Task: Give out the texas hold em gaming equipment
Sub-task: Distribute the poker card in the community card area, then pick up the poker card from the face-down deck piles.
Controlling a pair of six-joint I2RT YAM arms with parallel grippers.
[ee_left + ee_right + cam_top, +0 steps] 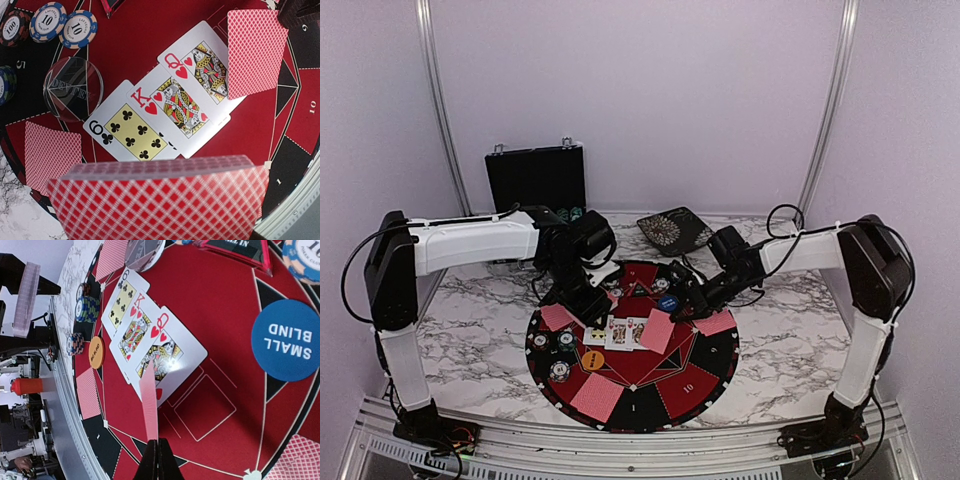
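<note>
The round mat [688, 390] lies on the marble table [470, 320], toward its near edge. At the mat's near-left rim lies a face-down card [595, 397]. Just beyond it are a striped poker chip [560, 372] and the orange disc [592, 360]. In the middle of the mat three face-up cards overlap in a row: six of clubs [131, 131], king of hearts [170, 107] and queen of hearts [202, 67].

The right gripper [157, 462] is pinched closed on a single red-backed card [149, 405], which is over the queen's end of the row; whether it touches the queen cannot be told. The left gripper [585, 300] clamps the deck of red-backed cards [160, 200] above the mat's left side.

A clear dealer disc [73, 89] lies just beside the six, and the blue small-blind disc [289, 342] lies toward the mat's far side. A black case [535, 180] stands at the table's far edge.
</note>
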